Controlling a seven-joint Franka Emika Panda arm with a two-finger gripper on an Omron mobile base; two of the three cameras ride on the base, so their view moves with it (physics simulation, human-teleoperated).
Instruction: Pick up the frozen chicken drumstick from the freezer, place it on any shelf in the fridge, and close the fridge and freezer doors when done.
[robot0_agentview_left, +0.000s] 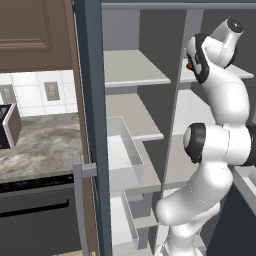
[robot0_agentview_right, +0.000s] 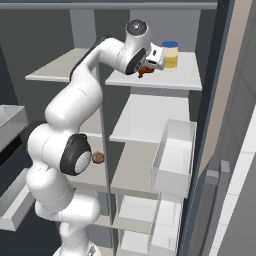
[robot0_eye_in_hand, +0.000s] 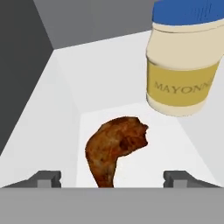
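From the left base view, your arm (robot0_agentview_left: 215, 130) reached up into the right half of the slate-blue unit, its wrist at the upper shelf (robot0_agentview_left: 240, 72). A speck of orange-brown showed beside the wrist, too small to name. The door (robot0_agentview_left: 92, 125) at nine o'clock stood wide open, white bins on its inner face.

From the right base view, you could see what that side hid: the frozen chicken drumstick (robot0_agentview_right: 144, 72) lay on the top fridge shelf (robot0_agentview_right: 175, 77), just under the hand, with the mayonnaise jar (robot0_agentview_right: 170, 54) close by at three o'clock of it. A rounder tan lump (robot0_agentview_right: 98, 158) sat on a lower shelf behind the arm. The right-hand door (robot0_agentview_right: 220, 150) also stood open.

From the hand view, your tool (robot0_eye_in_hand: 113, 178) was spread wide, fingertips (robot0_eye_in_hand: 46, 178) well to either side of the drumstick (robot0_eye_in_hand: 114, 148) and not touching it. It rested on the shelf floor, the jar (robot0_eye_in_hand: 186, 65) at one o'clock.

I judge the placing step was finishing. Next you would need to draw the hand straight back clear of the shelf without brushing the jar, then swing both doors shut.
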